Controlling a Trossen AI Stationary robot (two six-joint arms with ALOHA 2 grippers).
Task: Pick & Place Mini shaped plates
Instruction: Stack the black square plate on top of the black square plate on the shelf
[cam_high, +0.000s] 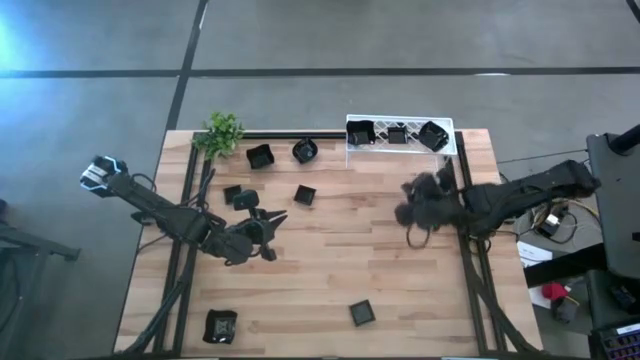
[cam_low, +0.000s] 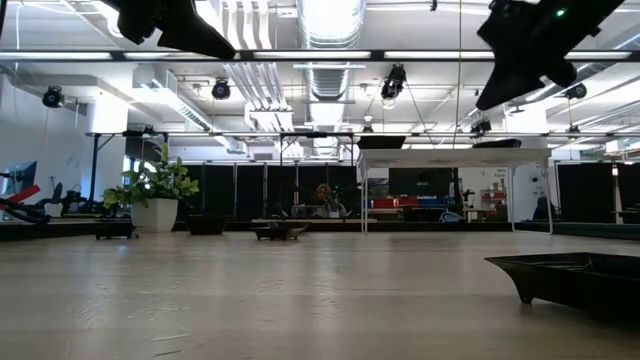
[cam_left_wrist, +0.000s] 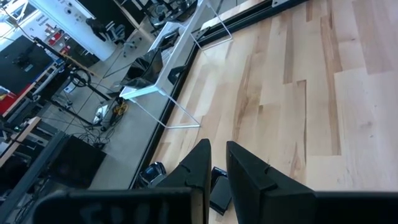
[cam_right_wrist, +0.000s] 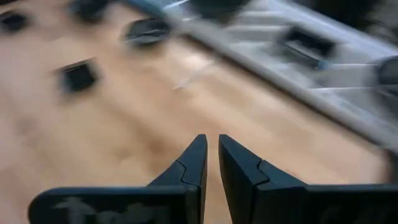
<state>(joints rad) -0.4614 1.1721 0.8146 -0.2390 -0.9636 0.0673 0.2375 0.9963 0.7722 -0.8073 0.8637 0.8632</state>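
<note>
The mini shaped plates lay scattered over the wooden table (cam_high: 400, 270), none of them in either pincer. The right gripper (cam_right_wrist: 211, 152) hung above the bare boards near the table's right side, just in front of the white lattice rack (cam_high: 452, 150), its two dark fingers nearly together with only a thin gap and nothing between them. The left gripper (cam_left_wrist: 216, 163) hovered over the left half of the table, its fingers likewise drawn close on nothing — a slim gap showed between the tips. Three plates sat inside the rack (cam_high: 397, 133). Outward from there, a loose group lay at the back left — one square dish (cam_high: 260, 156) and one roundish (cam_high: 305, 150) near the small green plant (cam_high: 221, 133), with another square dish (cam_high: 305, 194) a little nearer the middle. Two more stood apart at the front edge: one at the left corner (cam_high: 220, 325) and one toward the middle (cam_high: 362, 313).
</note>
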